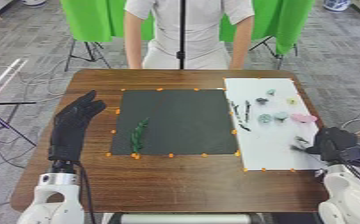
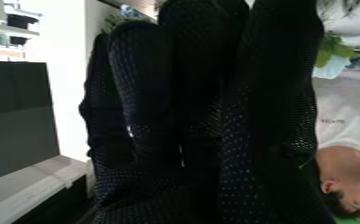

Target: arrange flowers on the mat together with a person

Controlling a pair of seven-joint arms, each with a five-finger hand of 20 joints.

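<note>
Dark mat bearing green sprig; white sheet at mat's right carrying flowers. Left hand flanking mat, fingers loosely parting; right hand at sheet's lower-right corner, fingers extending straight, narrow.

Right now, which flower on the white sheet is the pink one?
The pink flower sits by the sheet's right edge in the head view, just right of two pale blue-green flowers.
</note>
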